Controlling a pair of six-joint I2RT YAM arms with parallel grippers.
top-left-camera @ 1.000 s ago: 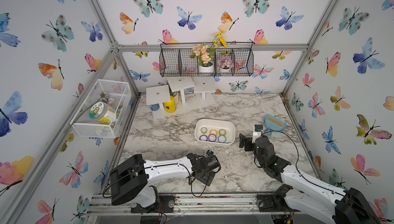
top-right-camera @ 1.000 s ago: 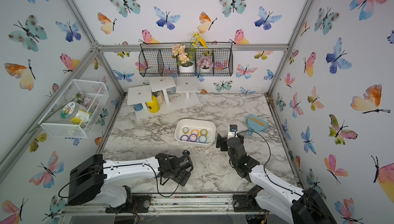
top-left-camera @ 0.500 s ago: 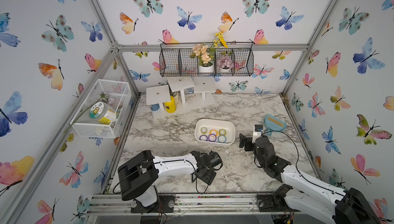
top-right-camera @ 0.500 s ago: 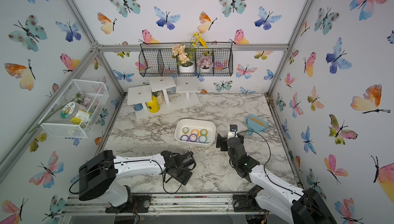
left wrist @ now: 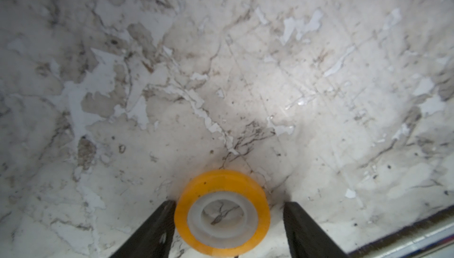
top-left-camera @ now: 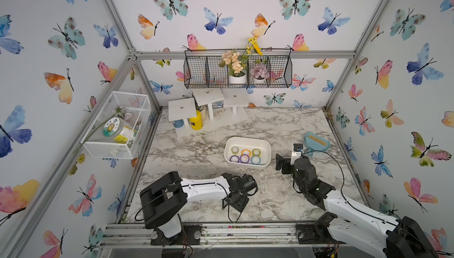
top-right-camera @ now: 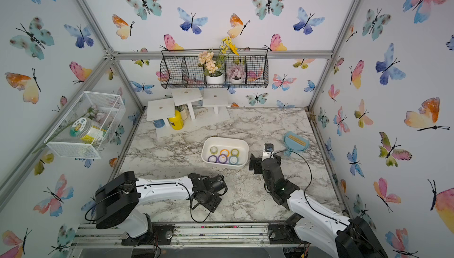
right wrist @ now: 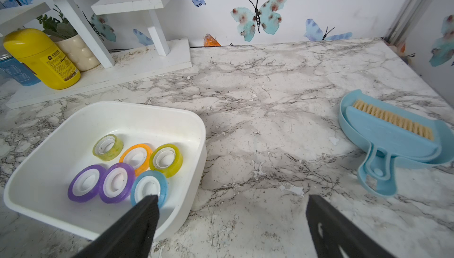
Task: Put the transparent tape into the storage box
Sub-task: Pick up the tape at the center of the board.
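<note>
The transparent tape (left wrist: 222,213), an orange-tinted roll with a white core, lies flat on the marble near the table's front edge. My left gripper (left wrist: 229,202) is open around it: one finger touches the roll's side and the other stands a gap away. In both top views the left gripper (top-left-camera: 235,202) (top-right-camera: 208,204) covers the roll. The storage box (top-left-camera: 248,140) (top-right-camera: 224,138) (right wrist: 137,105), a shallow white tub, holds several coloured tape rolls. My right gripper (right wrist: 232,197) (top-left-camera: 282,163) is open and empty beside the box's near right corner.
A blue dustpan with a brush (top-left-camera: 315,142) (right wrist: 393,131) lies right of the box. A white stepped stand (top-left-camera: 208,97) with a yellow bottle (top-left-camera: 196,120) fills the back left. The table's front edge (left wrist: 405,229) runs close to the left gripper.
The left gripper's jaws have narrowed around the tape roll and the left arm has shifted a little to the right. The right arm has not moved.
</note>
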